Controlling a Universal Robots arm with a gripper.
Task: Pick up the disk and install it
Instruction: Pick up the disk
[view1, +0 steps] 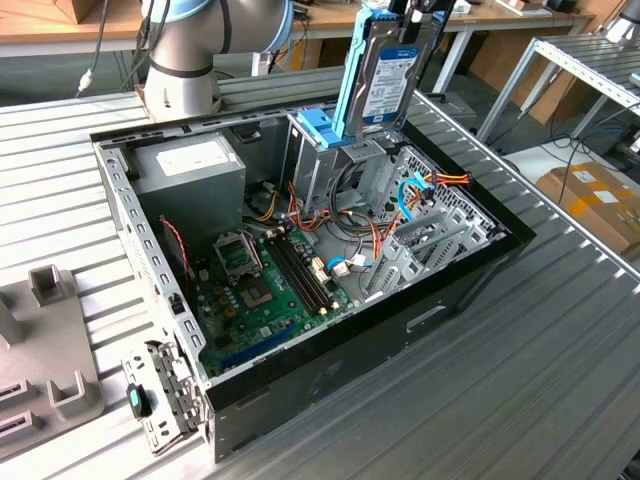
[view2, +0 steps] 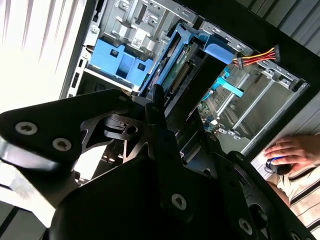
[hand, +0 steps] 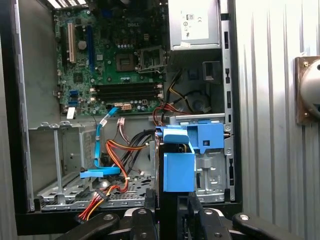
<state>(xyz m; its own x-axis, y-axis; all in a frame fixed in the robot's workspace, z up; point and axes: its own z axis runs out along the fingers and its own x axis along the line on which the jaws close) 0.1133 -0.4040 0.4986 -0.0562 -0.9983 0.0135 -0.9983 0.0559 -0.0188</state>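
The disk (view1: 383, 75), a dark drive with a white label and bright blue side rails, hangs upright over the open computer case (view1: 470, 290). My gripper (view1: 408, 18) is shut on its upper end. Its lower end sits at the blue top of the grey drive cage (view1: 318, 128) near the case's back; I cannot tell whether it has entered the slot. In the first wrist view the disk's blue rail end (hand: 178, 171) lies just past the gripper (hand: 175, 202), beside the cage's blue top (hand: 207, 136). In the second wrist view the disk (view2: 176, 75) shows edge-on beyond the fingers (view2: 159, 107).
Inside the case lie the green motherboard (view1: 262, 292), the grey power supply (view1: 192, 165), coloured wire bundles (view1: 385, 238) and light-blue cables (view1: 410, 195). The arm's base (view1: 183, 55) stands behind the case. A grey fixture (view1: 45, 345) lies at the exterior view's left. A person's hand (view2: 290, 149) rests on a mouse.
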